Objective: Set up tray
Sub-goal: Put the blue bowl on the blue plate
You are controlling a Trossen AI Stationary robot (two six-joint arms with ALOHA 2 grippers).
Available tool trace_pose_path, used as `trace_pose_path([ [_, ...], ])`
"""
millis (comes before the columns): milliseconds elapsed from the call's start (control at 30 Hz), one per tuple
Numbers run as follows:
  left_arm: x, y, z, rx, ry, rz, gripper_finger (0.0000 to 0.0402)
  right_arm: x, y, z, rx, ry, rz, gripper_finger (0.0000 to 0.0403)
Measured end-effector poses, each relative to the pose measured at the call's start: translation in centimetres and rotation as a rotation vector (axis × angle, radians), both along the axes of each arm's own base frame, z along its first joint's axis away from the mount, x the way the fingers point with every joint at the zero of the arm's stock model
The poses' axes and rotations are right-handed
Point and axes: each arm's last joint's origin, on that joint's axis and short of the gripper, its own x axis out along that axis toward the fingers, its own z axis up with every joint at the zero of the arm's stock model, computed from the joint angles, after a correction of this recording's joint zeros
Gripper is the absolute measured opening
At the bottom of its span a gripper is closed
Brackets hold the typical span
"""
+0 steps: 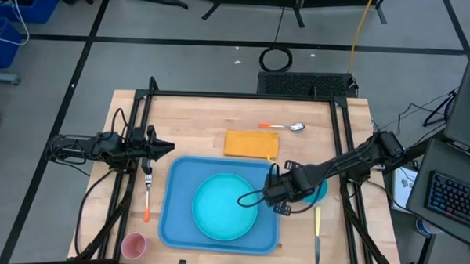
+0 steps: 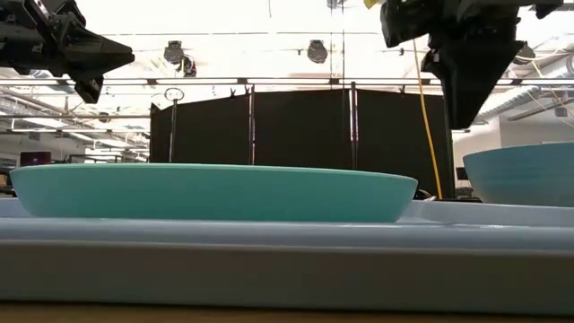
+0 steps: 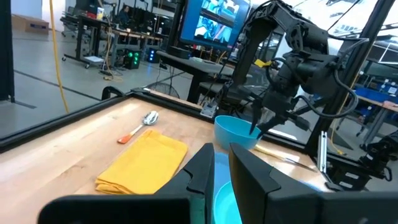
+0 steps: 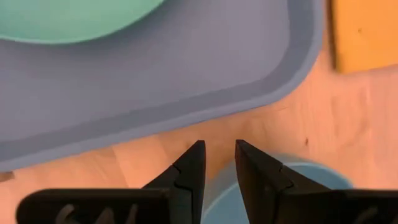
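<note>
Right arm poised over the bowl at the tray's right edge; left arm waits at the left.

From above, the tray (image 1: pixel 177 224) lies centre-front on the table (image 1: pixel 196 119), holding the plate (image 1: pixel 224 206), long axis across; the right gripper (image 1: pixel 274 188) hovers at its right rim, the nearer arm, while the left gripper (image 1: pixel 165 148) waits off its upper-left corner. At table height, the right gripper (image 2: pixel 462 112) hangs clear between plate (image 2: pixel 211 191) and bowl (image 2: pixel 525 173). The left wrist view shows that gripper's fingers (image 3: pixel 252 177) slightly parted, empty. In the right wrist view, the fingers (image 4: pixel 188 171) are narrowly parted, holding nothing, above the bowl (image 4: pixel 311 180) just beside the tray (image 4: pixel 155 93).
</note>
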Motion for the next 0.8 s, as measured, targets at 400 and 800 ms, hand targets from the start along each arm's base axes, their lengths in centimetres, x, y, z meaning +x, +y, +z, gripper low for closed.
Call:
trace_pose_path([
  [400, -0.2, 0.4, 1.3, 0.060, -0.117, 0.128, 0.0051, -1.7, -0.1, -2.7, 0.033, 0.114, -0.157, 0.0080],
  [800, -0.2, 0.4, 1.5, 0.117, -0.126, 0.137, 0.0051, -2.9, 0.3, -0.6, 0.082, 0.037, -0.218, 0.0100],
])
